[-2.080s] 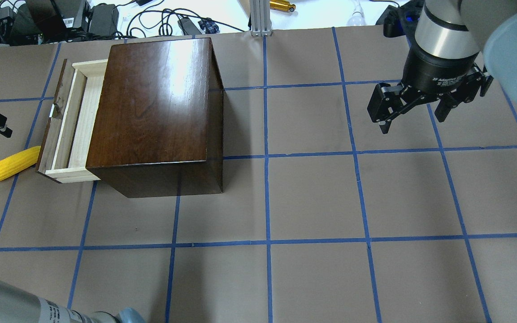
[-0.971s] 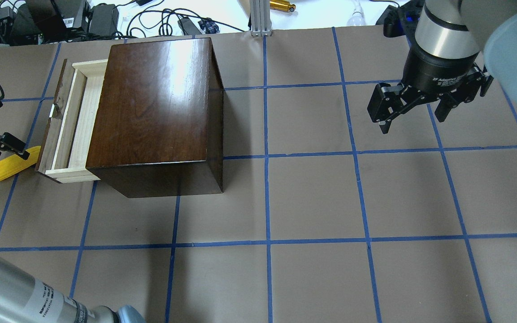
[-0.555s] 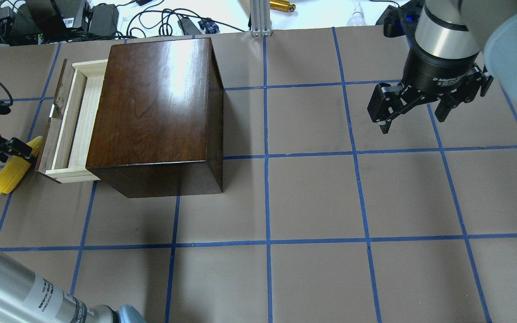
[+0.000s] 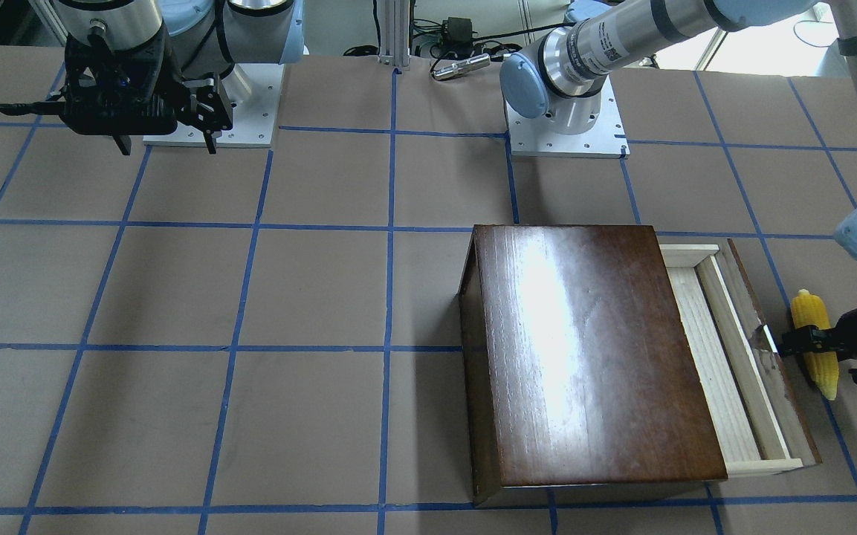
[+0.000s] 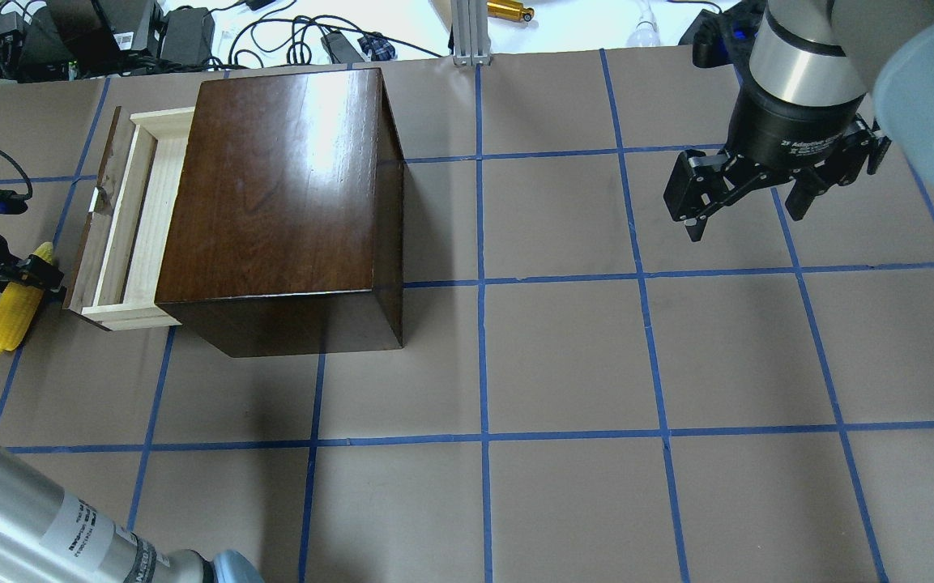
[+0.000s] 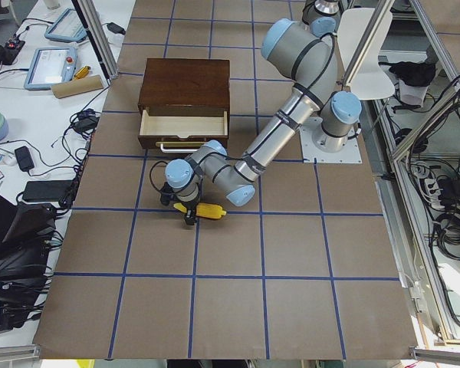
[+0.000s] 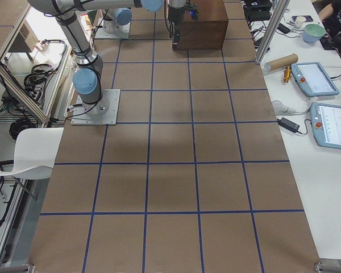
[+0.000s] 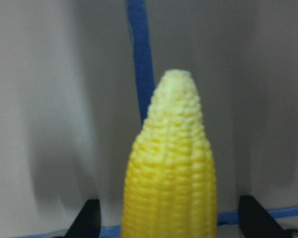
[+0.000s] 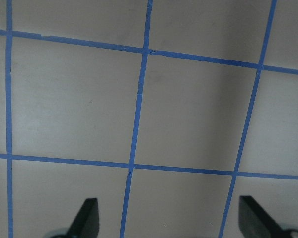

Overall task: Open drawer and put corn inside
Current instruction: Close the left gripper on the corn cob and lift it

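Observation:
The yellow corn [image 5: 3, 324] lies on the table just left of the drawer's dark front panel, also seen in the front-facing view [image 4: 806, 312]. The drawer [image 5: 138, 227] of pale wood is pulled partly out of the dark brown cabinet [image 5: 280, 186] and holds nothing. My left gripper [image 5: 17, 279] is low over the corn's thick half, open, one finger on each side. In the left wrist view the corn [image 8: 171, 173] fills the gap and both fingertips [image 8: 89, 218] stand clear of it. My right gripper [image 5: 746, 206] hangs open and empty at the far right.
Cables, power bricks and a metal post [image 5: 467, 32] lie beyond the table's far edge. The brown table top with blue tape grid [image 5: 564, 356] stretches bare between the cabinet and my right arm. The cabinet stands close to the corn.
My left gripper came in from the left edge and down over the corn. The corn swung from lying slantwise to nearly parallel with the drawer front. The right arm has not moved.

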Controlling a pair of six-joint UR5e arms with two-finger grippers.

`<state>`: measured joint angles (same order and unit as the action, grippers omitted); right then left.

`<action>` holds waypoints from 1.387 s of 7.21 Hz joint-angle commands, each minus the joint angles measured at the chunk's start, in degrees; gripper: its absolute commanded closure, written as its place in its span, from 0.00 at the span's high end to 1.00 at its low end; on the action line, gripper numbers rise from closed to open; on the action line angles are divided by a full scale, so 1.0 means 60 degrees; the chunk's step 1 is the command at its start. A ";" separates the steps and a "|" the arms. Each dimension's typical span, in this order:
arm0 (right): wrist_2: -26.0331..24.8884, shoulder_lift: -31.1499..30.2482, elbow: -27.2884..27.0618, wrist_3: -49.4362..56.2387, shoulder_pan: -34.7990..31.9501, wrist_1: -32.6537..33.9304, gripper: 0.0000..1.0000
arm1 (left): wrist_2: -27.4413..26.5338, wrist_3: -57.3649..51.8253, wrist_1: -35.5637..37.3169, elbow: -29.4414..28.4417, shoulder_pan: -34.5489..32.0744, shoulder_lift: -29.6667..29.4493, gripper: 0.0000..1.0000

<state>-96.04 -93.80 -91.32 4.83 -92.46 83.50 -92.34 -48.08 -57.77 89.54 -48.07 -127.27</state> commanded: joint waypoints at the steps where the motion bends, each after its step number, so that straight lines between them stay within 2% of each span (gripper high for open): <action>1: -0.0004 -0.0011 0.0000 0.0000 0.0000 0.0000 1.00 | -0.0005 0.0000 0.0004 -0.0011 0.0000 0.0015 0.63; 2: 0.0010 0.0004 0.0000 0.0000 0.0000 0.0000 1.00 | -0.0019 0.0029 0.0004 -0.0026 0.0000 0.0044 0.13; 3: 0.0011 -0.0010 0.0000 0.0000 0.0000 0.0000 1.00 | -0.0020 0.0029 0.0004 -0.0026 0.0000 0.0059 0.00; 10: 0.0010 -0.0011 0.0000 0.0000 0.0000 0.0000 1.00 | 0.0024 0.0088 0.0004 -0.0055 0.0000 0.0133 0.00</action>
<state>-96.01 -93.83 -91.32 4.83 -92.46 83.50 -92.27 -47.55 -57.74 89.20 -48.08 -126.48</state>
